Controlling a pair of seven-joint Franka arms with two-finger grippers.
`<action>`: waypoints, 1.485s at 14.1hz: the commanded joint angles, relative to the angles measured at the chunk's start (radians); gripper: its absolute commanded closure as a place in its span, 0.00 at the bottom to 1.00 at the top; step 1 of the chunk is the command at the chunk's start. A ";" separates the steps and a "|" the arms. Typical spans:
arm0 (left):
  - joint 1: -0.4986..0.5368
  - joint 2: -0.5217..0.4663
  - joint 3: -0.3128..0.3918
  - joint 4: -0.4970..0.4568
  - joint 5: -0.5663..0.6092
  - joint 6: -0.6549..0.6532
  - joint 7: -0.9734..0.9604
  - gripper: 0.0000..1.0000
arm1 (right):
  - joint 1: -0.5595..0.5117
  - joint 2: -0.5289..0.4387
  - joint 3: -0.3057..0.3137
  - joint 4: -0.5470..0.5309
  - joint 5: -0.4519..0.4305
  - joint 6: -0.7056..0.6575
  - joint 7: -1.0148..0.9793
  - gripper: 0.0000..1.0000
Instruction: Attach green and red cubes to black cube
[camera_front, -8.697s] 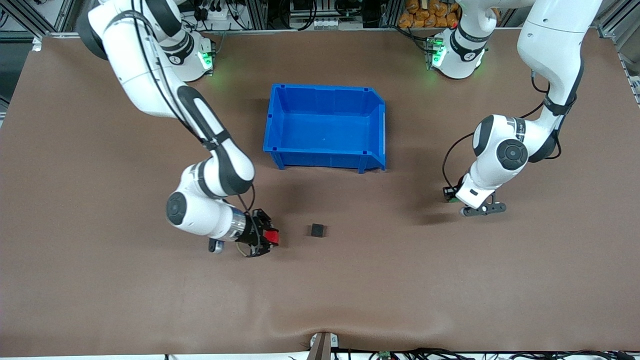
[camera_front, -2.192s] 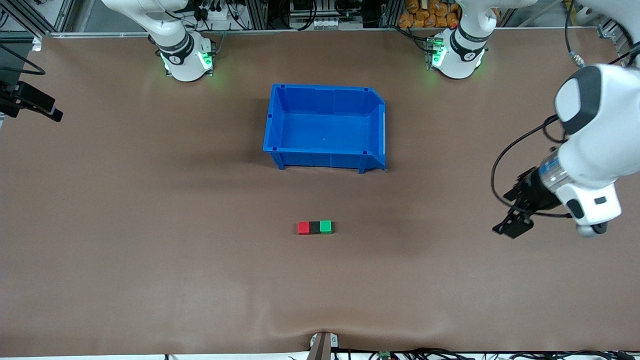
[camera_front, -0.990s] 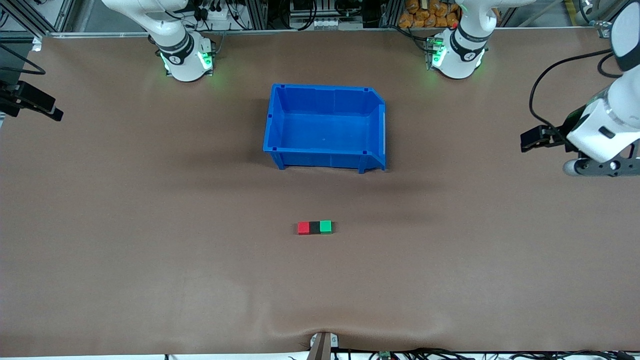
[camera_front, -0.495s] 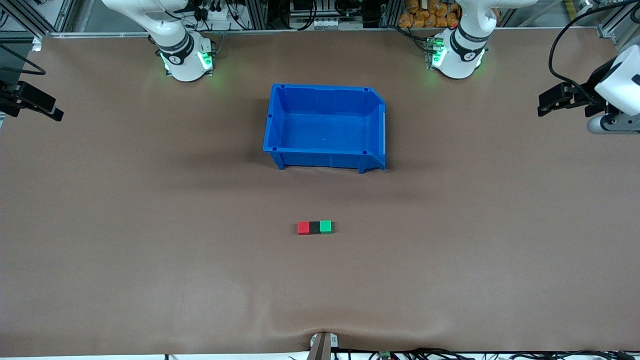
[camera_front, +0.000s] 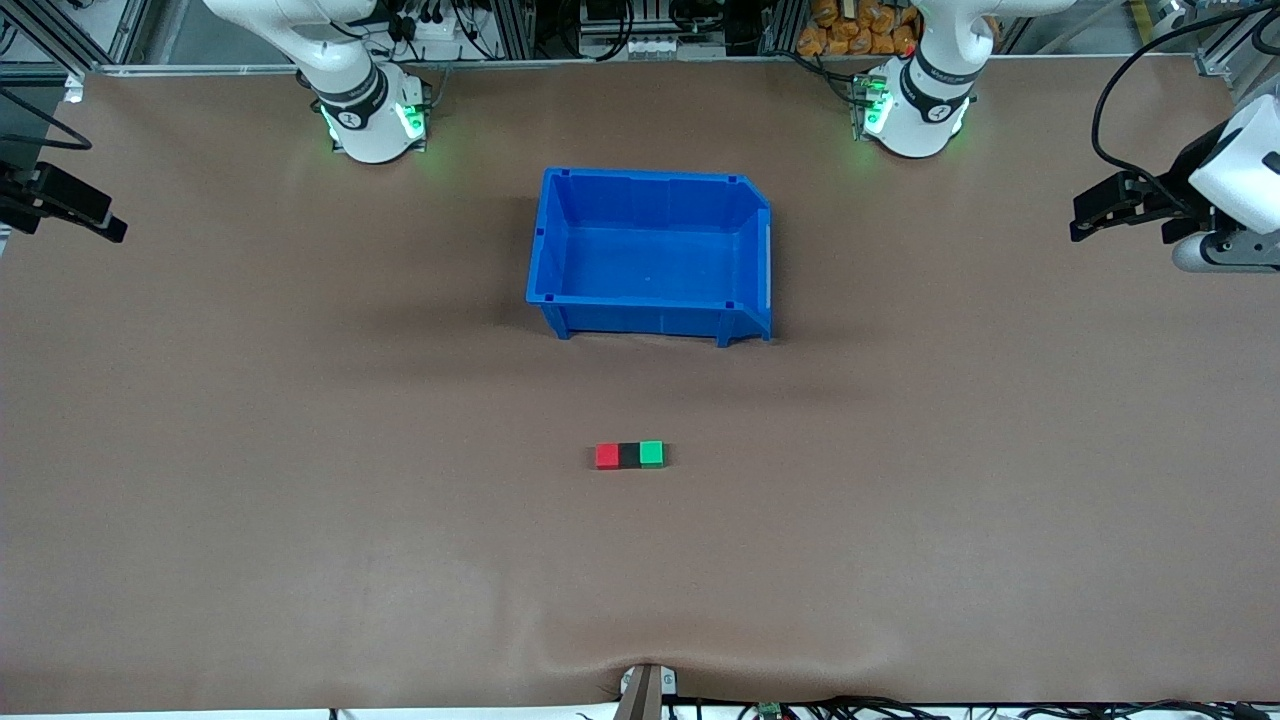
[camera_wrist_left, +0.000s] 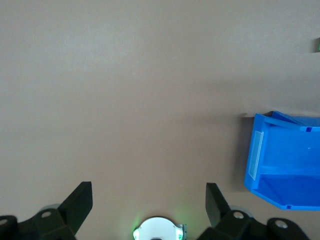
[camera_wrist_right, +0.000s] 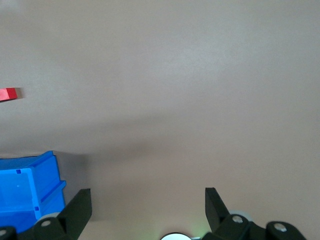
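Sitting lower centre of the front view, small bright red cube (camera_front: 607, 456), matte black cube (camera_front: 629, 456) and bright green cube (camera_front: 651, 454) touch in a row, nearer than blue plastic bin (camera_front: 552, 250). Left gripper (camera_wrist_left: 149, 199) hangs over the table's edge, fingers wide apart, empty. Right gripper (camera_wrist_right: 148, 201) too, at frame's upper left.

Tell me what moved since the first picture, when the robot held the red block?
The right gripper let go of the red cube, and the green cube arrived too; both now touch the black cube in a row. Both arms pulled away to the table's ends, the left gripper open as well. The blue bin and black cube stayed put.
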 joint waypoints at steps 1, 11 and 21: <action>-0.003 -0.018 0.000 -0.014 0.005 0.037 0.092 0.00 | -0.007 0.001 0.003 0.006 0.012 -0.009 -0.008 0.00; -0.005 -0.027 -0.005 -0.010 0.004 0.037 0.079 0.00 | -0.010 0.002 0.003 0.006 0.012 -0.009 -0.008 0.00; -0.008 -0.030 -0.005 -0.013 0.004 0.035 0.077 0.00 | -0.014 0.005 0.002 0.006 0.010 -0.007 -0.008 0.00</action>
